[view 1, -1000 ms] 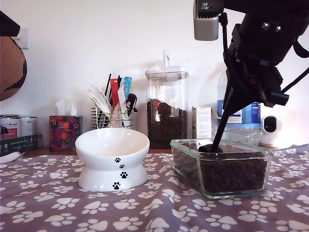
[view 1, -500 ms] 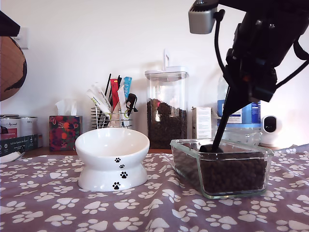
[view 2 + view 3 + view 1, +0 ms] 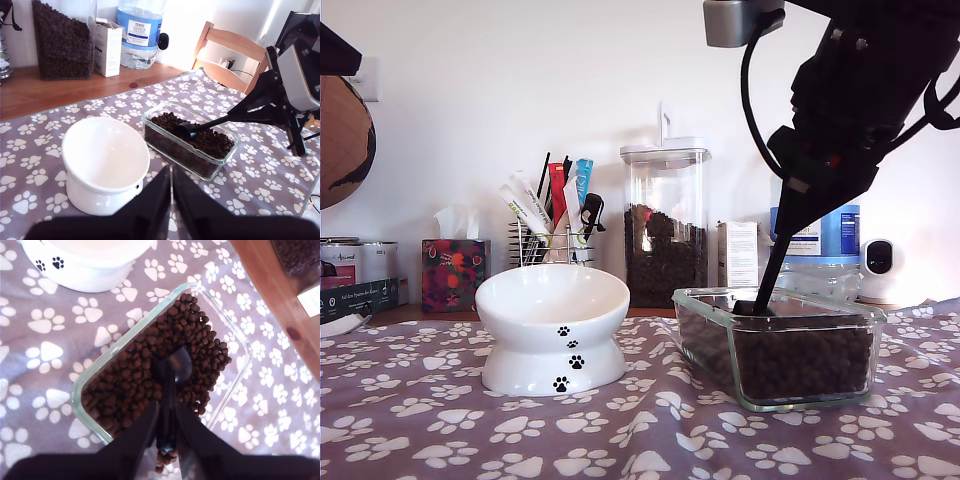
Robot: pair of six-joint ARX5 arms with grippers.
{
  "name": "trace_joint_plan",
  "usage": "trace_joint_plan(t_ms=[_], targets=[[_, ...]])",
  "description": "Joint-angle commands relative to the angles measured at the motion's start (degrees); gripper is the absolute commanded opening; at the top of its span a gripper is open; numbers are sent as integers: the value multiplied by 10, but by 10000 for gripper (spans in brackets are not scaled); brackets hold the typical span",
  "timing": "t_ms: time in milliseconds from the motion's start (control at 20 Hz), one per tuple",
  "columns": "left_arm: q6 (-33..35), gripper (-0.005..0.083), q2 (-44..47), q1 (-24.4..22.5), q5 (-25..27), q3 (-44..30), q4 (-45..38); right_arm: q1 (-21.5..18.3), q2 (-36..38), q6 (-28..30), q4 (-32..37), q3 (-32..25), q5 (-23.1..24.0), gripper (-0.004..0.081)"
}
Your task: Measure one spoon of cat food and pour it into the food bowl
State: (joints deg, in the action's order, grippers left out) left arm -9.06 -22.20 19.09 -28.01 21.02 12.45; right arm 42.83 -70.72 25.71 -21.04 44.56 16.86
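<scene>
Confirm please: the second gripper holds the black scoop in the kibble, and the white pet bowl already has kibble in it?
Not quite. In the first wrist view the white pet bowl is empty. My second gripper does hold the black scoop in the kibble.

My second gripper (image 3: 788,205) is matte black and angular, with a looping black cable and small silver screws; a grey camera box sits above it. My first gripper (image 3: 170,192) shows two tapered black fingers.
</scene>
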Motion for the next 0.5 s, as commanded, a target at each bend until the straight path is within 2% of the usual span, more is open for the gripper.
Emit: trace_joint_plan(t_ms=[0, 450], targets=[[-2, -19, 2, 2, -1, -2, -3, 3, -2, -23, -6, 5, -13, -13], [-2, -19, 2, 2, -1, -2, -3, -11, -2, -168, -30, 5, -13, -13]])
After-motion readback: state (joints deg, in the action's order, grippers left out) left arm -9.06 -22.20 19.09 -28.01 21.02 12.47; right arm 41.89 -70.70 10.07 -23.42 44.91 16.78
